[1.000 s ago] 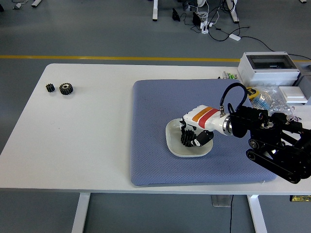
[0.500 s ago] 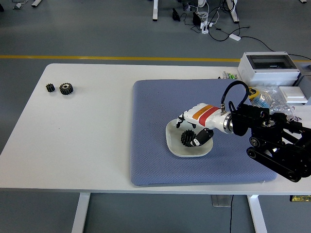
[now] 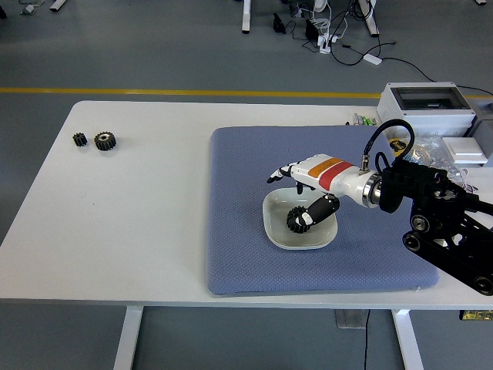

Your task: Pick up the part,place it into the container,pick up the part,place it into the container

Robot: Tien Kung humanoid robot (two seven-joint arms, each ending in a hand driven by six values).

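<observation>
robot hand (image 3: 302,193): right one, fingers spread, nothing grasped, held over the white dish (image 3: 276,230) | gear (image 3: 296,220): lying inside the dish | two more gears (image 3: 95,140): on the tabletop (image 3: 139,216), far left of the dish | handling: judged rigid, dense, toothed rim grippy; best pinched across the rim

I see a blue mat (image 3: 246,231) spread on the white counter (image 3: 139,223) beneath the robot hand (image 3: 296,185). Behind the robot hand, to its right, sits a grey box (image 3: 427,106) beside crumpled plastic bags (image 3: 431,154).
</observation>
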